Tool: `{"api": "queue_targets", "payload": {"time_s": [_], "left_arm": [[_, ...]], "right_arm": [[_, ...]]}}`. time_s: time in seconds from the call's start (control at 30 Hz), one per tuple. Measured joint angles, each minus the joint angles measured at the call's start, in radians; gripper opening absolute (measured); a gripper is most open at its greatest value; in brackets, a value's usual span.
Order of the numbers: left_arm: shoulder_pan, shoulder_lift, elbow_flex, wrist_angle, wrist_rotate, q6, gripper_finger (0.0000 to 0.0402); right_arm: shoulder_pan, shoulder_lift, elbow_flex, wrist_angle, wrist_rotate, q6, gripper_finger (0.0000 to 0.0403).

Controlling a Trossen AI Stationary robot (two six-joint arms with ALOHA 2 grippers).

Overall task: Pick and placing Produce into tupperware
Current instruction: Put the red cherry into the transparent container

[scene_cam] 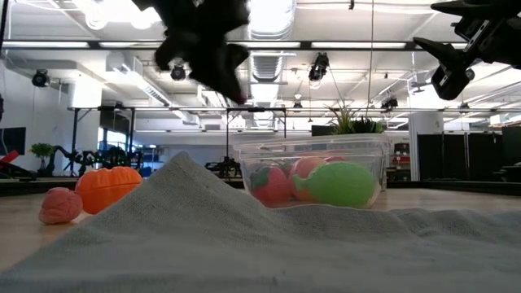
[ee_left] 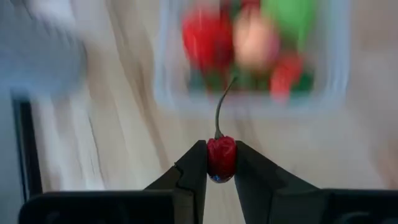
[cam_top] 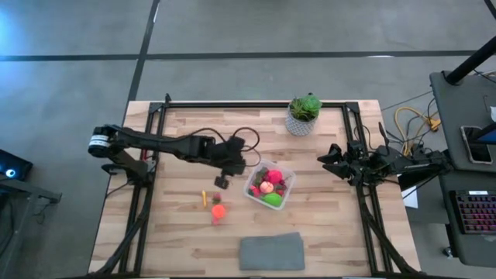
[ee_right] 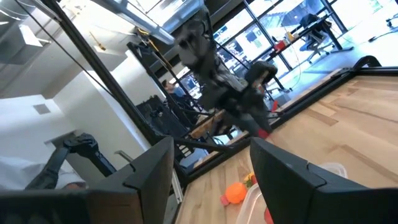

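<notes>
Wooden counter [cam_top: 325,225] below, my left tool [ee_left: 221,163] hangs clenched on a red cherry [ee_left: 221,157] just beside the half-filled tub [cam_top: 270,185], which I must next reach over and release, while my right tool [cam_top: 335,160] waits spread open.

I'm seeing the black left gripper [ee_left: 221,180] pinching a glossy red cherry with a dark green stem [ee_left: 221,157]. The clear plastic tub [cam_top: 288,191] is showing red, peach-pink and lime-green pieces. An orange ridged toy pumpkin [scene_cam: 108,187] and a pink knobbly piece [scene_cam: 61,205] are sitting on pale striped wood [cam_top: 186,232] beside the flat grey cloth [cam_top: 271,252].
</notes>
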Motion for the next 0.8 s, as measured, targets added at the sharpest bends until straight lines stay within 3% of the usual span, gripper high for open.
{"api": "queue_targets", "payload": {"time_s": [0.2,0.43,0.57,0.8], "left_arm": [[0.005,0.08,0.054,0.205,0.141,-0.02,0.0051],[0.005,0.258,0.187,0.174,0.203,-0.098,0.0059],[0.005,0.339,0.286,0.066,0.162,-0.221,0.0098],[0.004,0.362,0.382,-0.124,0.049,-0.253,0.0204]], "right_arm": [[0.0,0.0,0.0,0.0,0.0,0.0,0.0206],[0.0,0.0,0.0,0.0,0.0,0.0,0.0206],[0.0,0.0,0.0,0.0,0.0,0.0,0.0206],[0.0,0.0,0.0,0.0,0.0,0.0,0.0206]]}}
